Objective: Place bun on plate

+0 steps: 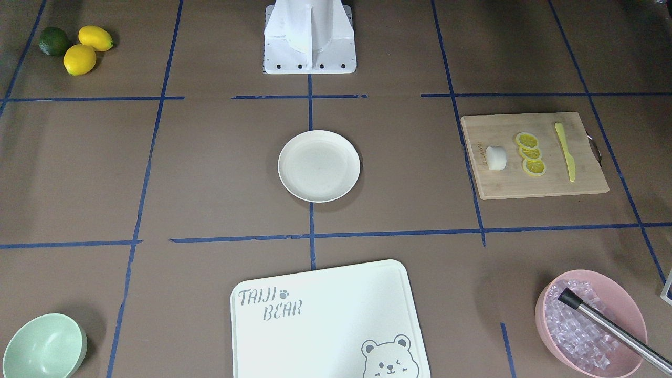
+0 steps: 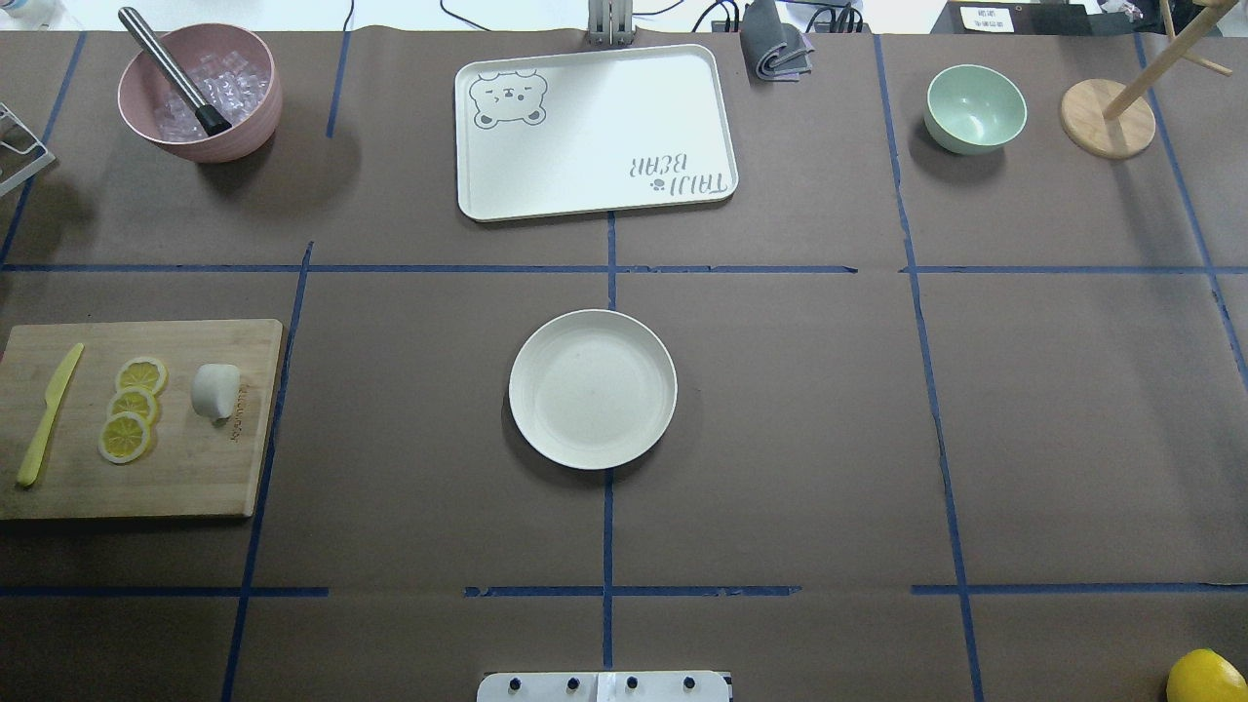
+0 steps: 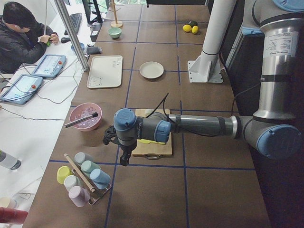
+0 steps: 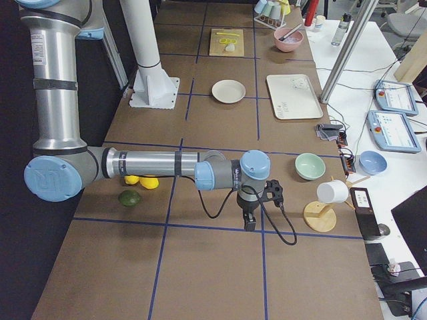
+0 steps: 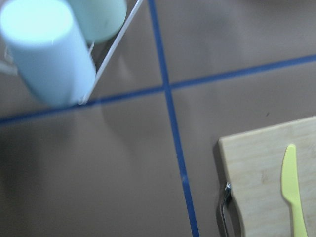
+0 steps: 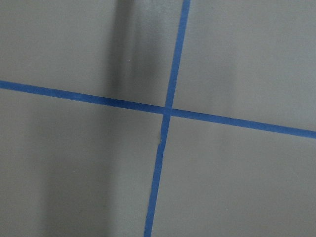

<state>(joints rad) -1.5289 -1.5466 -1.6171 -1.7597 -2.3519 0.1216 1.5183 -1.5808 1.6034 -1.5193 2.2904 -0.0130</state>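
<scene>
Approach pending: the bun (image 2: 215, 391) lies on the cutting board (image 2: 195, 478), well apart from the plate (image 2: 592, 390). Bring the left gripper (image 3: 122, 162) over it; you cannot tell its state, nor that of the right gripper (image 4: 249, 227).

— Where is the bun (image 2: 215, 390)?
— The small white stub lies on its side on the wooden board (image 2: 195, 478), near one edge.
— And the plate (image 2: 593, 389)?
— Round and cream, it sits flat at mid-table (image 2: 829, 439), well apart from the bun.
</scene>
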